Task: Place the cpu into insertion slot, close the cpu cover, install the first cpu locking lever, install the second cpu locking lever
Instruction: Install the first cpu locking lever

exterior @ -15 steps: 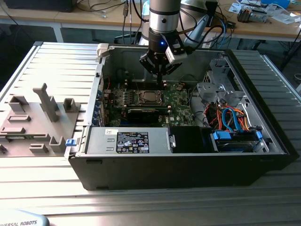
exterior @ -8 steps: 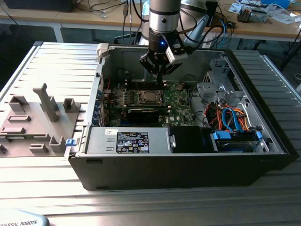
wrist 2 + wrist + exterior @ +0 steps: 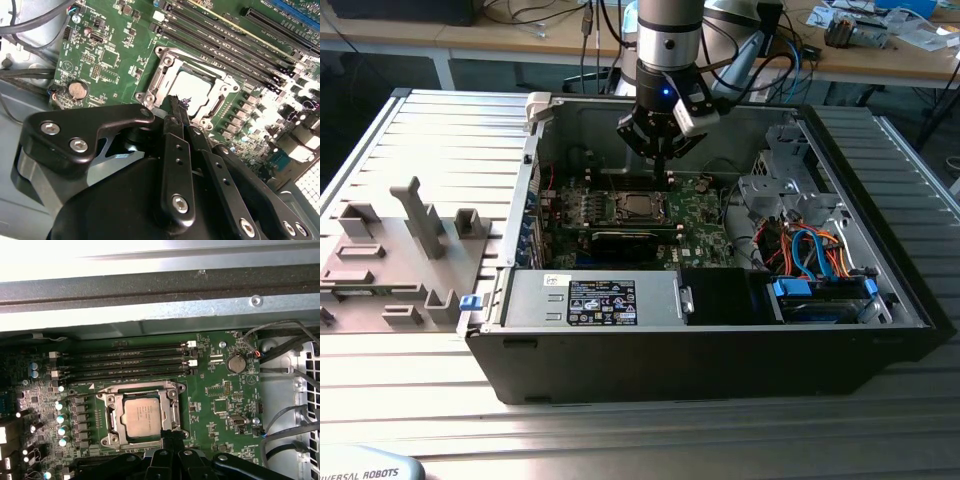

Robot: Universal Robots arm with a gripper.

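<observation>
The cpu (image 3: 141, 414) lies flat in the insertion slot (image 3: 108, 440) on the green board, its dull silver top facing up. The cpu cover (image 3: 116, 416) is down around it, and its cut-out frames the chip. In the second wrist view the cpu (image 3: 192, 90) sits just past my gripper (image 3: 176, 102), which is shut with its black fingers pressed together. The tips rest at the cover's (image 3: 165, 80) edge. I cannot tell whether a locking lever is touched. In the exterior view the gripper (image 3: 664, 180) hangs inside the open case, just beyond the cpu (image 3: 638, 207).
Long memory slots (image 3: 125, 365) run beside the socket, between it and the grey case wall (image 3: 150, 290). A coin battery (image 3: 235, 363) and loose cables (image 3: 280, 340) lie nearby. A power supply (image 3: 600, 298) and a drive bay with coloured cables (image 3: 810, 255) fill the case's front. A grey fixture (image 3: 410, 240) stands outside.
</observation>
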